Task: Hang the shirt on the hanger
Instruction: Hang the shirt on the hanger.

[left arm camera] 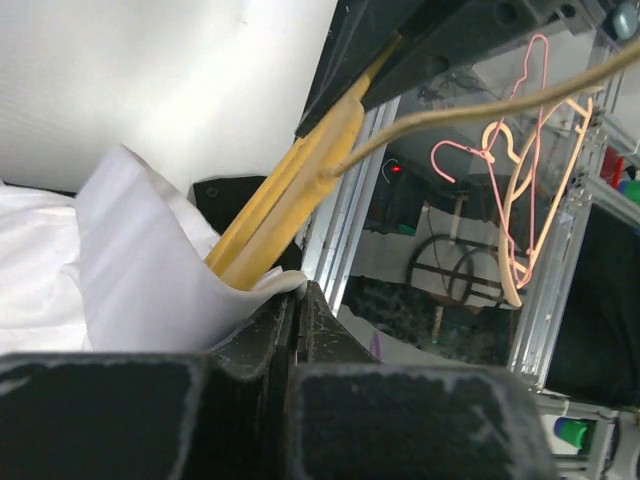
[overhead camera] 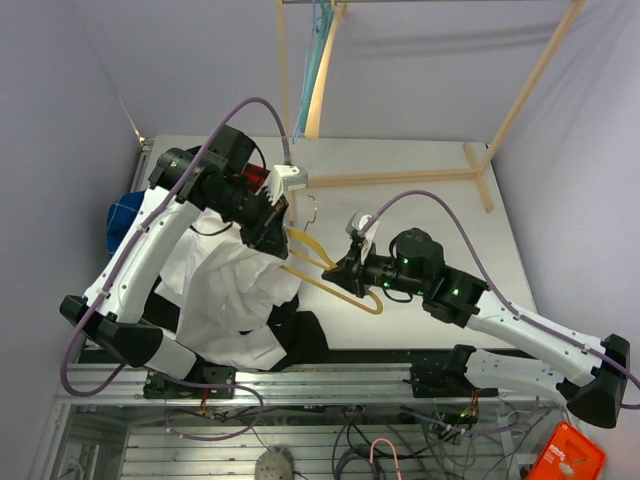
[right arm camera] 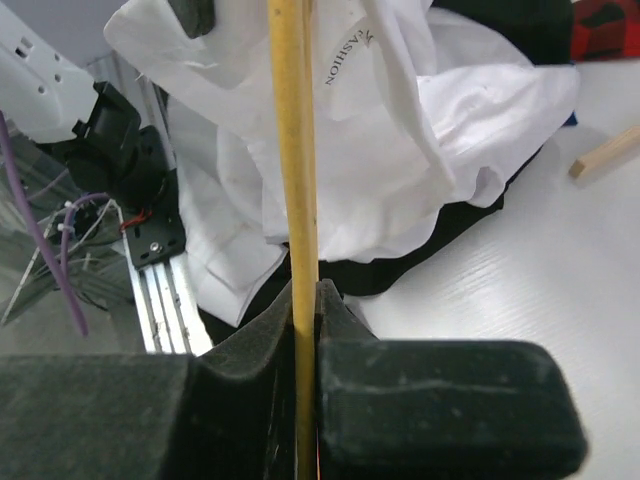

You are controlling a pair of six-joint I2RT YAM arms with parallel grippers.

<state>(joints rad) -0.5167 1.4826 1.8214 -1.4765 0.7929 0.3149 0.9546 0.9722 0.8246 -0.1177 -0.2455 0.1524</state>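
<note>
Your right end effector [right arm camera: 305, 296] is clamped on a thin yellow bar of the hanger [overhead camera: 310, 246], and the bar runs straight up between the pads. From above, that grip sits near the middle of the counter [overhead camera: 420, 155]. The hanger slants from there toward the left arm, and its wire hook [overhead camera: 312, 207] curls toward the far side.

Your left end effector [left arm camera: 297, 300] is closed, pinching a fold of the shirt [overhead camera: 225, 300] at its fingertips. The hanger's yellow arms run down into that same fold, just above the pinch, so one end of the hanger is inside the fabric. You cannot tell from these views how far in it goes.

The rest of the shirt lies bunched on the near left part of the counter, under the left arm. It is draped partly over a black garment [overhead camera: 305, 335], and its collar label shows in the right wrist view.

A blue cloth [overhead camera: 122, 218] sits at the counter's left edge. A wooden rack [overhead camera: 400, 178] stands at the far side, with a teal hanger [overhead camera: 320, 45] on it.
</note>
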